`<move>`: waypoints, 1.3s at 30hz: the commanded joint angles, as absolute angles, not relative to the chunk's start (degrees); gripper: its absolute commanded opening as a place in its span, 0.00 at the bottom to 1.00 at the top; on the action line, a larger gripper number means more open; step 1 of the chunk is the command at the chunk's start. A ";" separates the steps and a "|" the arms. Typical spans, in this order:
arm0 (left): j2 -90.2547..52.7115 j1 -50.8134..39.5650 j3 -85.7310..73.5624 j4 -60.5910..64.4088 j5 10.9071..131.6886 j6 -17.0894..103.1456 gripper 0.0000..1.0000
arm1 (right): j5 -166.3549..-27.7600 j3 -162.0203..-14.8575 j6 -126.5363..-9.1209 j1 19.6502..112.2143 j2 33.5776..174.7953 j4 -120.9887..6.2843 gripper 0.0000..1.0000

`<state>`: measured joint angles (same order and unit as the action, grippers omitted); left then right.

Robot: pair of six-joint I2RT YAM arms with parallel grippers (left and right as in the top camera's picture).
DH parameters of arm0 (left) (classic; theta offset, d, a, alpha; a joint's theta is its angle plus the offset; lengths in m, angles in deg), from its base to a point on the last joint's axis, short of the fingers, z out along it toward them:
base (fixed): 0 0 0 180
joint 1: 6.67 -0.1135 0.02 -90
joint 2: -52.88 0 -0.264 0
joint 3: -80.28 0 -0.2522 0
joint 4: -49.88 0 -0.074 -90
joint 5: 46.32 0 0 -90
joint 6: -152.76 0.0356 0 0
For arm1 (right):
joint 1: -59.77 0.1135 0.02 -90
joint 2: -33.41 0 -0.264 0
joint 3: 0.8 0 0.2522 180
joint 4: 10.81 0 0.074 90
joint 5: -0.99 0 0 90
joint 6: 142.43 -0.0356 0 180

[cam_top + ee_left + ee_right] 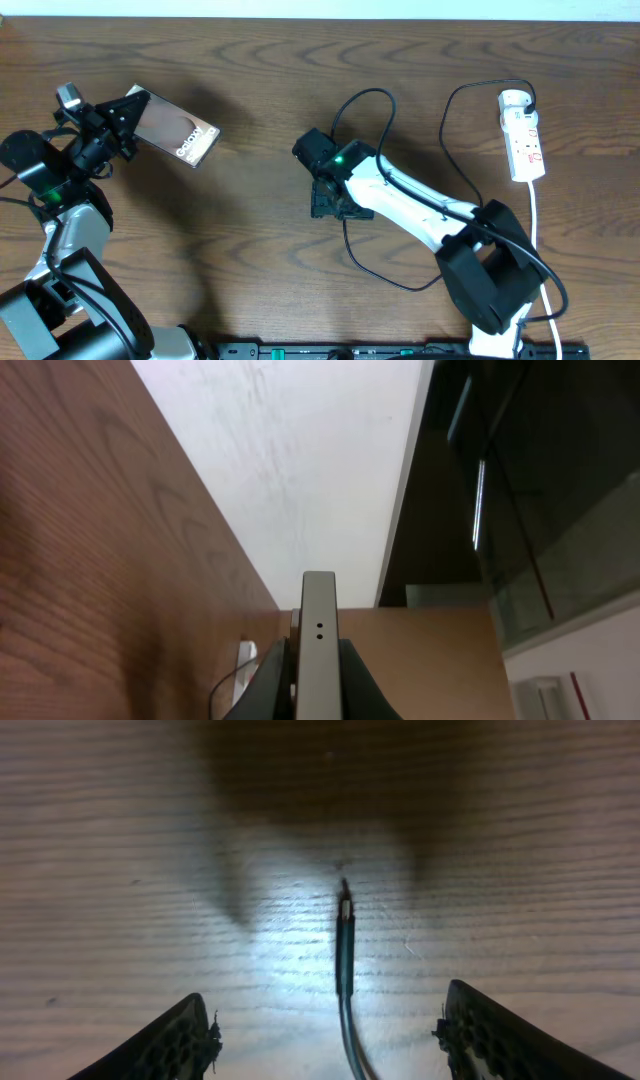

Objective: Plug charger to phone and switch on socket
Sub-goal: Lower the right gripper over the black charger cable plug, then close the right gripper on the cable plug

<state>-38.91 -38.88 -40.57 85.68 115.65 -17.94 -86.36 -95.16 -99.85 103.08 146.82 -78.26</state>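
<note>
Charger point(352, 98): long thin black cable, lying in loose loops across the middle and right of the counter point(250, 240). Its black plug point(521, 100) sits at the rounded far end of the socket. Its small plug tip point(344, 908) lies flat on the wood and is connected to nothing. Seen from the right wrist, the tip points away from the camera and the cable point(346, 982) runs back between the fingers. Phone point(180, 133): flat dark slab with white "Galaxy" lettering, at the far left, well apart from the plug tip. One end is clamped in the left tool, and the other end is held up clear of the counter. In the left wrist view the phone point(318, 622) shows edge-on, with two small holes in its narrow end face. Socket point(524, 138): white power strip with red markings, at the far right, with its white cord point(541, 235) trailing toward the near edge. Left tool point(134, 110): closed on the phone, with one black finger point(266, 682) pressed to either side. Right tool point(325, 1008): lowered over the plug tip at mid-counter. Its jaws are apart, its fingers point(180, 1042) stand clear on either side of the cable, and it holds nothing. Counter: dark brown wood grain.
</note>
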 commanded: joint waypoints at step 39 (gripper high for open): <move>-38.10 -39.08 -39.88 86.38 117.85 -16.32 0.07 | -90.95 -94.92 -101.03 102.12 151.54 -79.74 0.35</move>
<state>-38.91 -38.88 -40.57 85.70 116.87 -16.67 -90.90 -95.05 -101.23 102.60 151.43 -80.20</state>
